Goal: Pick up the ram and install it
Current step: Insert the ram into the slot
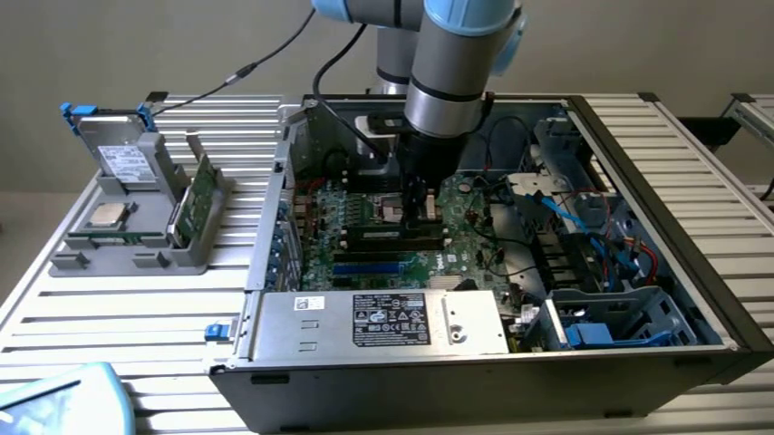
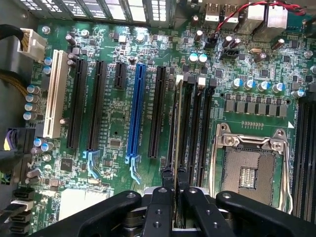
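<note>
Gripper [image 2: 174,190] low inside case [image 1: 677,154], jaws narrow, pinching ram [image 2: 178,123] by upper edge. Ram edge-on, straight beneath jaws, long axis parallel to black memory slots [image 2: 198,128] beside CPU socket [image 2: 247,170]. Appears over slot farthest from socket. Seating depth unclear.

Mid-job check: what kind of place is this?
Likely a computer-assembly test bench: an open PC case on a slatted metal table, a grey parts fixture beside it, and the hand holding the ram at the motherboard.

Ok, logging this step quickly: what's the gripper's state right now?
Gripper: closed, holding the long, thin dark-green ram stick, seen edge-on.
</note>
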Controlling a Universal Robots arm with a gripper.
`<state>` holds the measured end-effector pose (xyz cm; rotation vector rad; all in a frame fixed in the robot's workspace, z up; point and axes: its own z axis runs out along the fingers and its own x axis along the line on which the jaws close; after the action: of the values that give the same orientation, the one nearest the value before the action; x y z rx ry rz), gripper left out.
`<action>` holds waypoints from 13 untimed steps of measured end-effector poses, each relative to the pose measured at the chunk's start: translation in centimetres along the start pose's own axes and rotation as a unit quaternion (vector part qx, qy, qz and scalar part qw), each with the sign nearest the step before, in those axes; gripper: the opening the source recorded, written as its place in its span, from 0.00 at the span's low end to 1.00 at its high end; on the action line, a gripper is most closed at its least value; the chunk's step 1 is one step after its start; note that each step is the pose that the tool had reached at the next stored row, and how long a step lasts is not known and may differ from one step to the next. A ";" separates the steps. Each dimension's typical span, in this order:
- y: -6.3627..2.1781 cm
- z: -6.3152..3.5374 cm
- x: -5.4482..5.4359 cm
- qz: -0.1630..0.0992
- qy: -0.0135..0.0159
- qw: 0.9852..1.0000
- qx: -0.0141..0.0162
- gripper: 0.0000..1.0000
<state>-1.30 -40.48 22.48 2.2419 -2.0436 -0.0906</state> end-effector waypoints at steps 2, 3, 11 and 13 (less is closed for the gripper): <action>-0.02 0.20 0.0 0.000 0.000 1.000 0.000 0.14; -0.03 0.28 0.0 0.000 0.000 1.000 0.000 0.14; -0.04 0.47 0.0 0.000 0.000 1.000 0.000 0.14; -0.04 0.50 0.0 0.000 0.000 1.000 0.000 0.14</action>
<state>-1.32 -40.45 21.97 2.2421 -2.0438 -0.0911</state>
